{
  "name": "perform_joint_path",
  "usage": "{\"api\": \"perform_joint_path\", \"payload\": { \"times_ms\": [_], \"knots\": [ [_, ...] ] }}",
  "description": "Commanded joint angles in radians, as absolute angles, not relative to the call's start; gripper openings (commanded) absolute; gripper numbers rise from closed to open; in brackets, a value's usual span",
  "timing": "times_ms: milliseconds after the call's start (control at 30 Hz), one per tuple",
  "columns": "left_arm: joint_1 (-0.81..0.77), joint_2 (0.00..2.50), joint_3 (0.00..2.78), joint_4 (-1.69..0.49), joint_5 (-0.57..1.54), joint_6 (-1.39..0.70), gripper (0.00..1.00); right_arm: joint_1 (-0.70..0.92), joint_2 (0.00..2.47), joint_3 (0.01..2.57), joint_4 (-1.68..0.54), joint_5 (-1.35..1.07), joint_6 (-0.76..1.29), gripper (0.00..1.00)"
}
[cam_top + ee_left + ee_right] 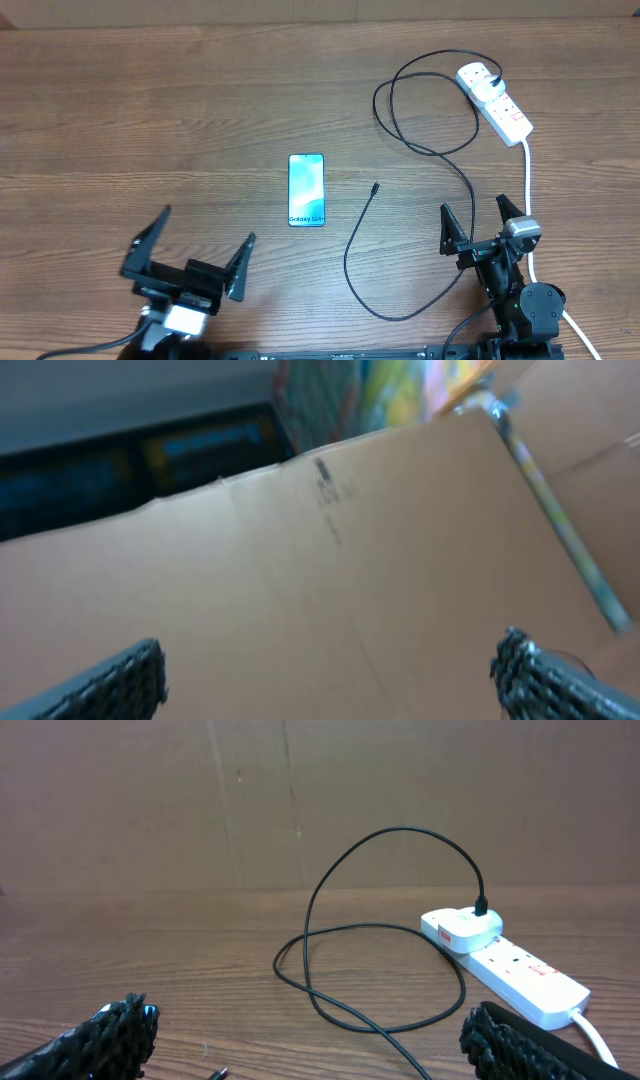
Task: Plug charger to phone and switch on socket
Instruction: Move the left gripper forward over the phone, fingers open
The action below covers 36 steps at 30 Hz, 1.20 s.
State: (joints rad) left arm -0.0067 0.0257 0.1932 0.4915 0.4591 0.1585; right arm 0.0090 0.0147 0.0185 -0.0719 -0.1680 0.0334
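Two grippers sit low in the overhead frame, jaws spread wide and holding nothing: left gripper [207, 225] lower left, right gripper [473, 205] lower right. You have the phone [306, 190] at centre, screen up. The charger [374, 188] tip lies just right of it, not touching; its cable loops up to the socket [497, 102], upper right.

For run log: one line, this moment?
left gripper open | right gripper open | charger tip apart from phone | socket switch unclear
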Motion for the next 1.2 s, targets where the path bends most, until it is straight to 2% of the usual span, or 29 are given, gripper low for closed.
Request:
{"api": "perform_joint_path", "payload": {
  "times_ms": [0,133,267,400,600,833,900,1000,1167],
  "knots": [
    [-0.009,0.134,0.45,0.231,0.377,0.123,1.0,0.014,0.004,0.008,-0.068,-0.166,0.032,1.0],
    [-0.009,0.38,0.783,-0.176,0.431,0.121,1.0,0.014,0.004,0.008,-0.068,-0.166,0.032,1.0],
    [-0.009,0.579,0.969,-0.329,0.682,0.097,1.0,0.014,0.004,0.008,-0.068,-0.166,0.032,1.0],
    [-0.009,0.706,1.038,-0.329,0.79,0.089,1.0,0.014,0.004,0.008,-0.068,-0.166,0.032,1.0],
    [-0.025,0.856,1.166,-0.471,0.741,0.006,1.0,0.014,0.004,0.008,-0.068,-0.166,0.032,1.0],
    [-0.194,1.103,1.489,-0.98,0.14,-0.102,1.0,0.014,0.004,0.008,-0.068,-0.166,0.032,1.0],
    [-0.242,1.183,1.575,-1.083,0.073,-0.112,1.0,0.014,0.004,0.008,-0.068,-0.166,0.032,1.0],
    [-0.285,1.266,1.633,-1.121,0.159,-0.126,1.0,0.014,0.004,0.008,-0.068,-0.166,0.032,1.0],
    [-0.305,1.347,1.635,-1.088,0.446,-0.154,1.0,0.014,0.004,0.008,-0.068,-0.166,0.032,1.0]
  ]
}}
